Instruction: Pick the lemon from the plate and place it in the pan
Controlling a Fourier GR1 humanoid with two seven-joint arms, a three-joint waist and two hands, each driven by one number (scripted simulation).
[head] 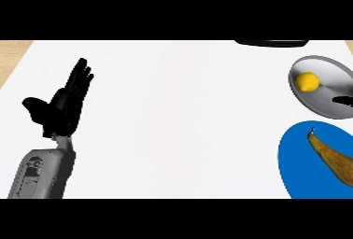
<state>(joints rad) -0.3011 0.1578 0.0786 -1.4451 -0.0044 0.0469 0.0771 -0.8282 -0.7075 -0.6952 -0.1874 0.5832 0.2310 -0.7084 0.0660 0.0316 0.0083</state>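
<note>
No brand, label or writing could be read anywhere in the view. The lemon was small, round and bright yellow, and it lay inside the grey pan near the right edge of the counter, a little left of the pan's middle. Just below the pan was the blue plate, cut by the right edge, and on it lay a long brown thing with a thin pointed tip; what it was I could not tell surely. The left hand stood at the left side on its grey forearm, with fingers straight and upward and the thumb spread to the side, holding nothing. A small black shape showed over the pan's lower right part at the picture's edge, perhaps fingers of the right hand, but its state could not be judged. The counter was plain white, with light wood showing past its left edge, and a dark object sat at the far edge.
</note>
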